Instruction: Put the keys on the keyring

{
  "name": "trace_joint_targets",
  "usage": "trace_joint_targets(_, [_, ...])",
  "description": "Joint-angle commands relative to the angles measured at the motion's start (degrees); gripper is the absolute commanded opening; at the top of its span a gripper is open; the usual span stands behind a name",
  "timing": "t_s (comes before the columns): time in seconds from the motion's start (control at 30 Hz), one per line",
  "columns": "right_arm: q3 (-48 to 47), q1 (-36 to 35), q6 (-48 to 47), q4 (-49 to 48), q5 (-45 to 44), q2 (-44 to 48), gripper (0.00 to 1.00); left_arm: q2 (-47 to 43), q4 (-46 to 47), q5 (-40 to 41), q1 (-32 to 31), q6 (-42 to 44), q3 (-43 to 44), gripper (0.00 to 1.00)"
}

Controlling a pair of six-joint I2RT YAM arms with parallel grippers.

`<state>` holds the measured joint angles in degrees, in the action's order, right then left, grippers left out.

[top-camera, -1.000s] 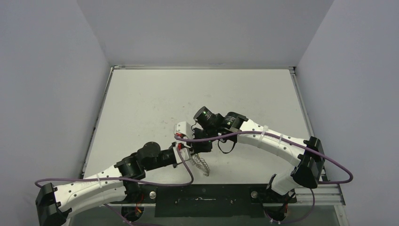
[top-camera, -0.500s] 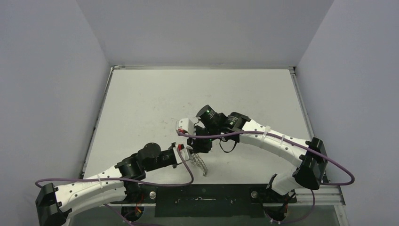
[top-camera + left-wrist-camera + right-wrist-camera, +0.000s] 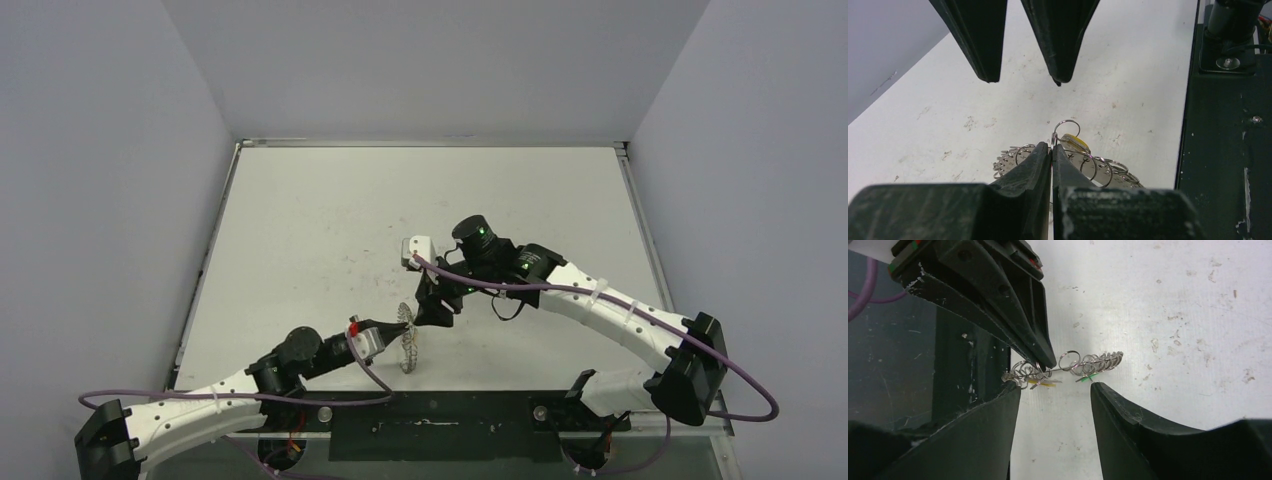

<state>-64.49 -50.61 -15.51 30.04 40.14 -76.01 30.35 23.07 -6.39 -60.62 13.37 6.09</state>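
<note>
My left gripper [image 3: 1052,148] is shut on the rim of the keyring [image 3: 1100,169], a silver disc edged with wire loops, and holds it on edge well above the table. A key with a yellow head [image 3: 1074,142] hangs in the loops beside my left fingertips. In the right wrist view the keyring [image 3: 1083,365] is edge-on, with the yellow key [image 3: 1043,383] and a green-headed key [image 3: 1087,377] dangling beneath it. My right gripper [image 3: 1055,387] stands open a short way from the ring, touching nothing. From above, the keyring [image 3: 406,338] sits between the left gripper [image 3: 392,328] and the right gripper [image 3: 430,315].
The white table [image 3: 330,220] is scuffed, with grey walls on three sides. The black base plate [image 3: 440,410] runs along the near edge, close in front of the ring [image 3: 1228,125]. Purple cables [image 3: 560,290] trail along both arms.
My right gripper let go of the keyring, opened and rose a little. My left gripper closed on the ring and now holds it alone, a little nearer the front edge.
</note>
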Motion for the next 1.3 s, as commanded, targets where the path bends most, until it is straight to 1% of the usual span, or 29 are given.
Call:
trace_joint_targets(0.0, [1.35, 0.03, 3.30, -4.87, 5.36, 1.57, 0.55, -1.36, 17.69, -0.06, -0.11, -2.11, -1.81, 0.00])
trace_joint_targets(0.2, [4.65, -0.04, 8.60, -9.22, 3.79, 3.73, 0.56, -2.34, 18.68, 0.33, -0.11, -2.16, -2.53, 0.00])
trace_joint_targets(0.27, [5.07, -0.11, 9.79, -9.33, 2.50, 3.47, 0.56, -2.52, 18.56, 0.34, -0.11, -2.08, -2.50, 0.00])
trace_joint_targets(0.37, [5.33, -0.10, 10.34, -8.80, 1.26, 2.96, 0.54, -2.66, 18.38, 0.33, -0.11, -2.03, -2.54, 0.00])
trace_joint_targets(0.4, [5.38, -0.10, 10.47, -8.78, 1.10, 2.84, 0.52, -2.66, 18.29, 0.33, -0.11, -2.03, -2.49, 0.00])
trace_joint_targets(0.5, [5.39, -0.10, 10.50, -8.85, 1.21, 2.48, 0.39, -2.66, 18.24, 0.25, -0.11, -2.03, -2.43, 0.00])
trace_joint_targets(0.53, [5.27, -0.07, 10.50, -8.65, 1.25, 2.26, 0.34, -2.66, 18.24, 0.25, -0.11, -2.03, -2.47, 0.00])
trace_joint_targets(0.6, [4.75, -0.05, 10.18, -7.82, 1.08, 1.56, 0.20, -2.82, 18.24, 0.24, -0.11, -2.03, -2.42, 0.00])
trace_joint_targets(0.67, [4.26, 0.07, 9.66, -7.00, 1.19, 0.91, 0.08, -2.92, 18.21, 0.24, -0.11, -1.93, -2.46, 0.00])
trace_joint_targets(0.73, [4.12, 0.07, 9.33, -6.76, 1.73, 0.40, 0.00, -3.08, 18.19, 0.22, -0.16, -1.86, -2.45, 0.00])
trace_joint_targets(1.03, [5.16, 0.51, 9.46, -8.71, 2.57, -1.20, 0.00, -3.71, 19.26, -0.65, -0.11, -1.67, -2.75, 0.00])
trace_joint_targets(1.27, [6.27, 0.95, 10.39, -13.68, 5.94, -3.81, 0.00, -4.23, 20.00, -1.78, -0.11, -1.53, -2.92, 0.00])
